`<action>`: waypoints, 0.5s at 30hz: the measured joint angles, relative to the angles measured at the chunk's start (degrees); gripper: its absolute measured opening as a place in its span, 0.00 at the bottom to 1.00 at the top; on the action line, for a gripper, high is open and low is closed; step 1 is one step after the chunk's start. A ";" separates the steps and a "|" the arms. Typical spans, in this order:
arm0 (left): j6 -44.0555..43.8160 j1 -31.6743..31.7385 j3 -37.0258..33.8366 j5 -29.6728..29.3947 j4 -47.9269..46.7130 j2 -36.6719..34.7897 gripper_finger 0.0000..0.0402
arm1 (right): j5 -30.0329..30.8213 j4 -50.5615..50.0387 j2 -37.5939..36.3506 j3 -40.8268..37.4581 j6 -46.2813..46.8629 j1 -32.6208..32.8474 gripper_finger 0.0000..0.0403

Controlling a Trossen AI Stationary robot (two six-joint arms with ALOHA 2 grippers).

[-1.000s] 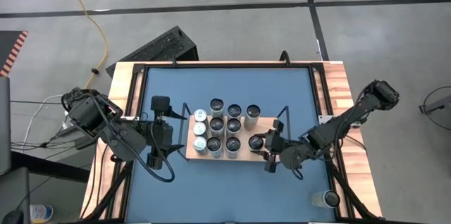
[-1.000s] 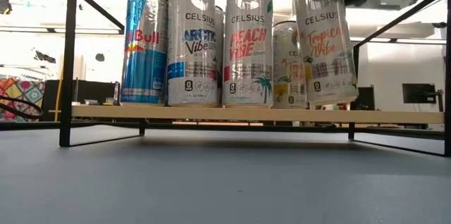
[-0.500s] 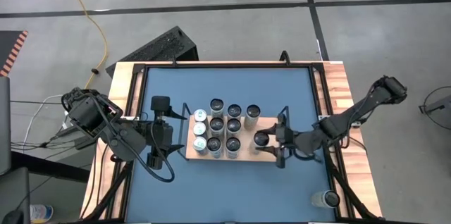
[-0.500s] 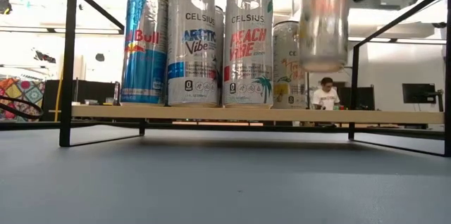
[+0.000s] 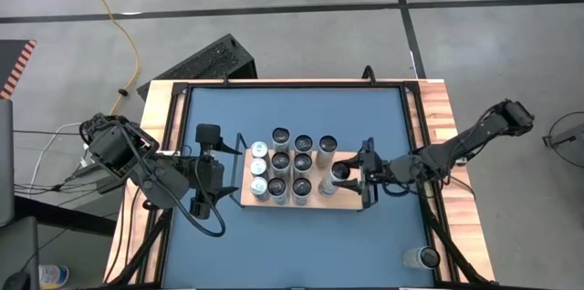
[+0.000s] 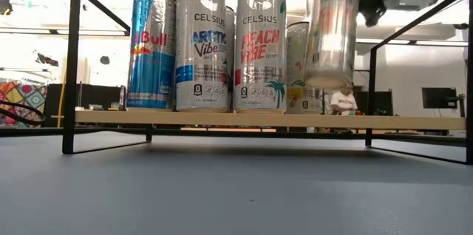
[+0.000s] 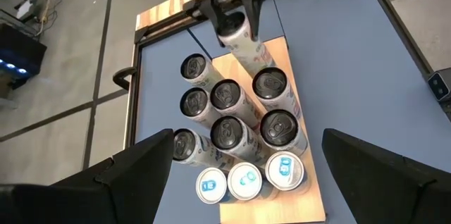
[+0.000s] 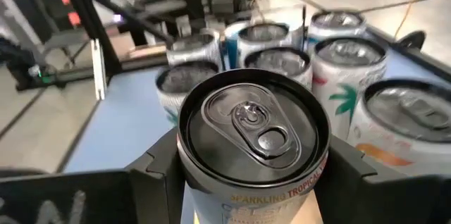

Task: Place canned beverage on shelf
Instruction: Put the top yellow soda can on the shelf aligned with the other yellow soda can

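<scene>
My right gripper [image 5: 350, 174] is shut on a silver Celsius can [image 6: 330, 35], which hangs over the right part of the shelf. The shelf's light-wood board [image 5: 351, 201] sits in a black wire frame. Several other cans [image 5: 290, 167] stand upright on their bases on the board's left and middle. My left gripper [image 7: 248, 138] waits wide open, raised off the shelf's left end, with nothing between its fingers. My right gripper pinches the can's side wall just under the top rim [image 8: 204, 197] between its two fingers [image 8: 156, 175]. They come in nearly level from the table's right side. The can hangs clear of the board, its top up, its bottom [image 6: 325, 80] tilted slightly toward the standing cans.
One more can [image 5: 422, 257] stands alone at the table's near right corner. The shelf's raised wire end rails [image 6: 74, 65] stand at both ends of the board. Bare board [image 7: 285, 58] lies under and beside the held can. A person [image 6: 342, 100] sits far off in the room.
My right gripper has carried the can toward the table's far edge over the shelf's right part. It has turned so that it points more squarely toward the table's left. The can stays clear of the board.
</scene>
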 joint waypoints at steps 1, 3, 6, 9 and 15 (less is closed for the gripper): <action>0.21 0.00 0.00 0.00 -0.02 0.00 0.87 | -0.97 -0.26 0.52 0.00 0.03 -0.50 0.54; 0.42 0.01 0.00 -0.01 0.00 0.00 0.87 | -1.75 -0.58 1.55 0.19 0.04 -1.33 0.54; 0.42 0.01 0.00 -0.02 0.02 0.00 0.87 | -2.45 -2.47 3.38 1.90 -0.17 -2.42 0.54; 0.44 0.00 0.00 -0.04 0.04 0.00 0.87 | -2.69 -4.41 4.97 3.70 -1.25 -3.11 0.54; 0.44 0.00 0.00 0.02 0.02 0.00 0.87 | -2.74 -7.82 6.26 5.60 -1.42 -3.16 0.54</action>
